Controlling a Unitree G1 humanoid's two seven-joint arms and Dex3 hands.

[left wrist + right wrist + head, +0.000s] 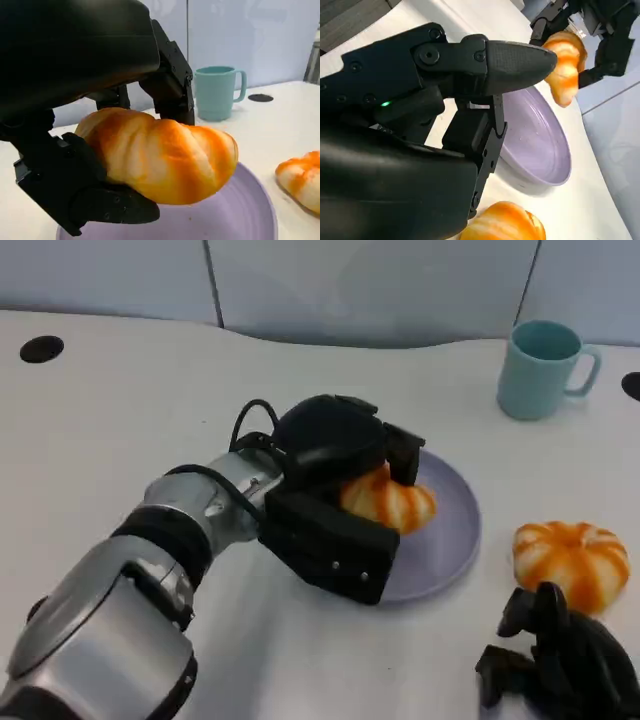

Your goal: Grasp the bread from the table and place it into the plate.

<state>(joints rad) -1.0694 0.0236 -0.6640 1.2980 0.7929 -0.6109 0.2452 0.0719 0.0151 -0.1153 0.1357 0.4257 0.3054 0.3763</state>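
Bread, a glossy orange-and-cream striped loaf [390, 502], sits clamped in the left hand [340, 502] above the round lavender plate [450, 540]. In the left wrist view the loaf [165, 157] is raised clear of the plate's floor [240, 215], with black fingers [170, 85] pressing on its top and a thick black thumb part under it. The right wrist view shows the same loaf [566, 65] hanging over the plate's far edge [540, 145], held by the left hand [600, 35].

Relative to the plate, a second bun, a round orange-and-cream ribbed pumpkin-shaped one [571, 562], lies on the white desk [120, 420] just beside the plate's right rim, apart from it. It also shows in the left wrist view [302, 180] and in the right wrist view [505, 227].

The right hand [560, 660] hovers low above the desk on the near right side of the plate, just in front of the round bun. Its fingers are curled in with nothing between them; in the right wrist view its fingers [485, 60] reach toward the plate and hold nothing.

A pale teal ceramic mug [542, 368] stands upright on the desk beyond the plate, to its far right and well apart from it, with its handle turned away from the plate. Two dark round holes [41, 348] are set in the desk's surface, one far to the left of the plate.
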